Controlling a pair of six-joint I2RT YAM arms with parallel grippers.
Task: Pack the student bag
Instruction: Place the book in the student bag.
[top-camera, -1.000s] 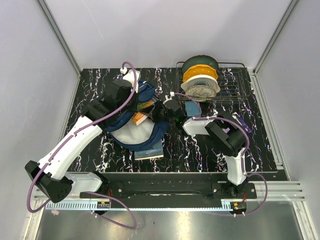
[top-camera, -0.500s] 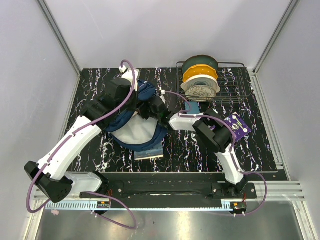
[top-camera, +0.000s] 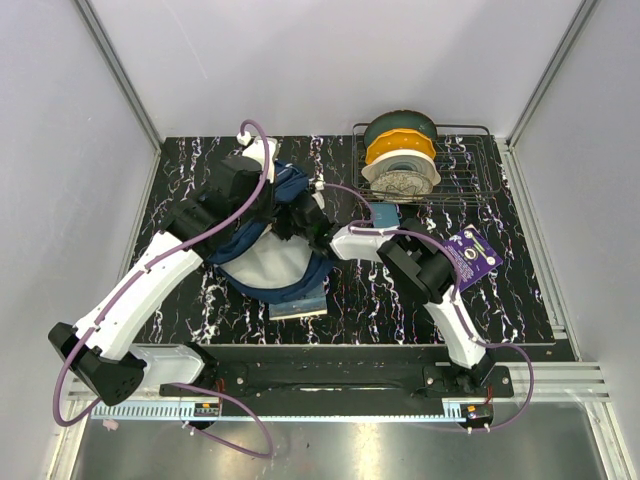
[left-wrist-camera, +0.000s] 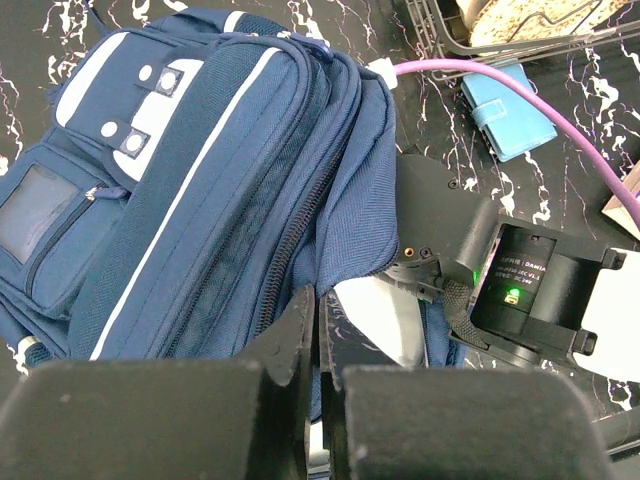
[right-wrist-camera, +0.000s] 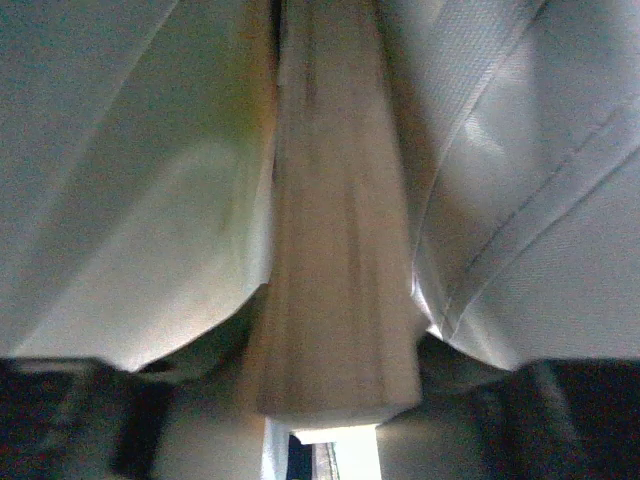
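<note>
Plainly, the student bag (top-camera: 268, 258) lies flat on the black marbled table (top-camera: 520, 290), left of centre, between the two arms. From above, its long axis seems to run roughly from the far side toward the near edge, a little slanted. Its mouth gapes on the right and near side, where the white lining shows. In the left wrist view its front pockets and white stripe face up (left-wrist-camera: 200, 200).

The left gripper (left-wrist-camera: 318, 320) is pressed together on the edge of blue fabric at the mouth, and looks to be pinching that edge to hold the bag open. The right gripper (top-camera: 298, 218) comes in from the right and is buried in the opening, so the bag lies directly ahead of it and around it. It is the arm doing the loading.

Inside, the right wrist view shows a pale slab (right-wrist-camera: 340, 250), likely a book seen edge on, wedged between folds of white lining. Its long axis points straight along the gripper's reach, deeper into the bag. The fingers themselves are not clear there, so I cannot tell whether they are spread or clamped on the slab.

The coming move, as I judge it, depends on that line: the slab going in, or the gripper backing out to the right, along the same axis without dragging the lining.

Further out, a small blue case (top-camera: 385, 213) lies just right of the bag. A purple card (top-camera: 470, 255) sits beyond the right arm, and a wire rack (top-camera: 470, 190) of plates and bowls stands at the far right.
</note>
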